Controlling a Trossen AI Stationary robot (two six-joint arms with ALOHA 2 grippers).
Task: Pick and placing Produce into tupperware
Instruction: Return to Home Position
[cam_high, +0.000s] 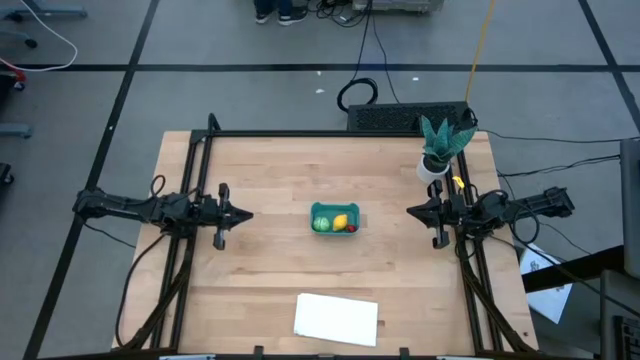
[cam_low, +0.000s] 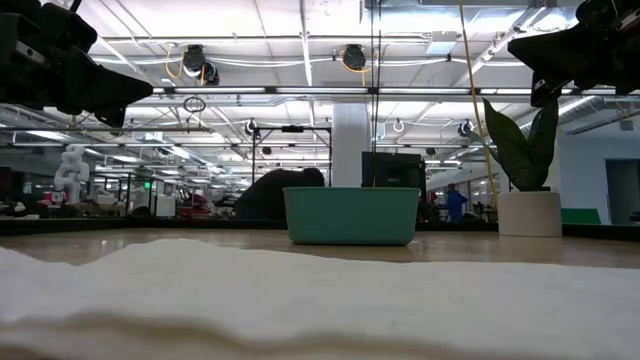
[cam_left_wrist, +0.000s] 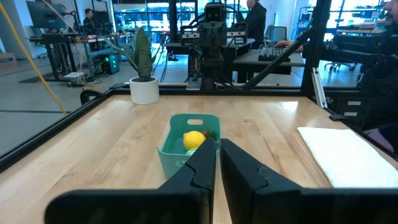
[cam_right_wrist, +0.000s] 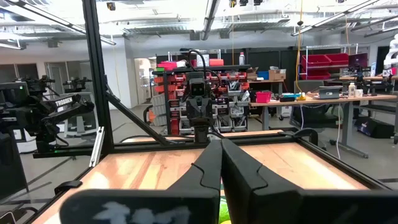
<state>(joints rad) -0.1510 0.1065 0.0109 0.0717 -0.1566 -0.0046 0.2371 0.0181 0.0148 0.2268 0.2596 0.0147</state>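
Observation:
The teal-blue tupperware (cam_high: 334, 209) stands on its base at the table's middle. It also shows in the low view (cam_low: 350, 215) and the left wrist view (cam_left_wrist: 169, 155). Inside lie the light-green ball (cam_high: 322, 223), the yellow lemon piece (cam_high: 340, 221) and the red strawberry piece (cam_high: 351, 228). In the left wrist view the lemon (cam_left_wrist: 194, 139) shows above the rim. My left gripper (cam_high: 246, 213) hovers left of the tub, shut and empty, its fingers (cam_left_wrist: 218, 163) pointing at it. My right gripper (cam_high: 410, 210) hovers right of the tub, also shut and empty (cam_right_wrist: 221, 160).
A flat white sheet (cam_high: 336, 318) lies near the table's near edge, filling the low view's foreground (cam_low: 320, 300). A teal-leaved potted plant (cam_high: 440, 148) stands at the far right corner, close behind the right arm. Black frame rails (cam_high: 190, 200) run along the table's left and right sides.

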